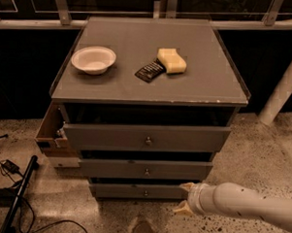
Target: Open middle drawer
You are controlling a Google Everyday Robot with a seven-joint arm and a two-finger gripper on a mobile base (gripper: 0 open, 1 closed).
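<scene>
The grey cabinet has three drawers, each with a small round knob. The middle drawer is the second one, between the taller top drawer and the lowest drawer, and its front sits slightly behind the top drawer's. My gripper is on a white arm coming in from the lower right. It hangs low by the right end of the lowest drawer, below and to the right of the middle drawer's knob. Its two cream fingers are spread apart and hold nothing.
On the cabinet top are a white bowl, a yellow sponge and a dark packet. A cardboard box stands at the cabinet's left side. Cables and a dark pole lie on the speckled floor at left. A white post stands at right.
</scene>
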